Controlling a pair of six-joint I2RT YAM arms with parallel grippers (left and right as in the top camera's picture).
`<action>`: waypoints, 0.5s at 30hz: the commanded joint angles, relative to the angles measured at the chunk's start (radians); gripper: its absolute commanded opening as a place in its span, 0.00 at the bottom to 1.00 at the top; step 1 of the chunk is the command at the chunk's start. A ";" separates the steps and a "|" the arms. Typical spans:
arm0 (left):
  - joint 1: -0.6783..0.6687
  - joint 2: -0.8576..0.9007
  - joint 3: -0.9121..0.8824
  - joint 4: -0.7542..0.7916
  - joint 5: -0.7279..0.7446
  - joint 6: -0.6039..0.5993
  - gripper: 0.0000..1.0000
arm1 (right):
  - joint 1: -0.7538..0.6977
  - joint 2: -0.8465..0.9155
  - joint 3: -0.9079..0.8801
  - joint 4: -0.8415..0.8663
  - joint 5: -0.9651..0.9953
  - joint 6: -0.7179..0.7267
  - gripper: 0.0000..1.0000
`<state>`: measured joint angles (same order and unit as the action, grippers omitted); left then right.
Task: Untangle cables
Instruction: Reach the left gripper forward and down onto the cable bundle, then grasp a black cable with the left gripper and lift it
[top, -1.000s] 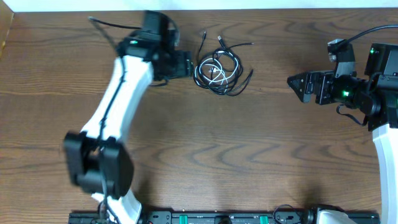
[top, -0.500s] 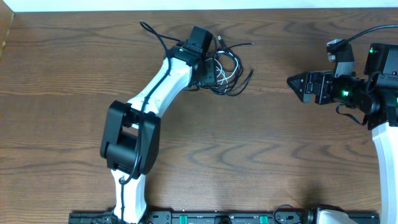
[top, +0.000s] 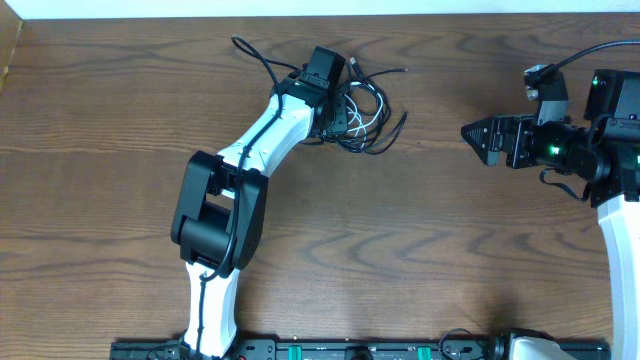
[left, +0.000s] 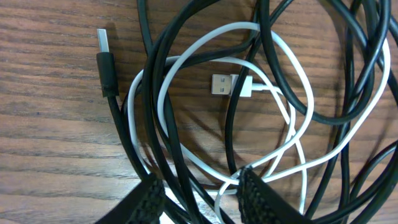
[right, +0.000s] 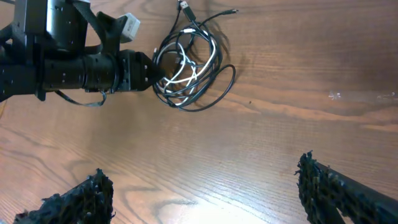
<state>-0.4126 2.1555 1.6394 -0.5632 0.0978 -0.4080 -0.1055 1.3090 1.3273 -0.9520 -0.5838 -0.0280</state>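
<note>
The cables (top: 366, 118), slick round cords in a loose coil, black plus 1 white cord (left: 249, 87), lie far-middle on the wood-grain worktop (top: 100, 150). The left pincer (left: 200, 198) straddles several strands, but whether it pinches them cannot be told. It would do better to nip 1 strand and lift gently. The right pincer (right: 205, 196) hangs released, well apart.

You had white links and black joints on left arm (top: 280, 125) and right arm (top: 622, 260); thin black wire (top: 243, 48), green LED (top: 553, 152), knurled black finger pads (left: 258, 199).
</note>
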 joint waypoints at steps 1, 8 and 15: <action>0.003 0.013 0.015 0.003 -0.021 -0.002 0.37 | 0.008 0.002 0.017 -0.002 -0.010 0.013 0.93; 0.003 0.016 -0.002 0.005 -0.021 -0.002 0.34 | 0.008 0.002 0.017 -0.004 -0.010 0.013 0.93; 0.002 0.016 -0.010 0.028 -0.021 -0.034 0.31 | 0.008 0.002 0.017 -0.010 -0.010 0.013 0.93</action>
<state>-0.4126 2.1555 1.6394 -0.5415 0.0975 -0.4179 -0.1055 1.3090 1.3277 -0.9581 -0.5842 -0.0280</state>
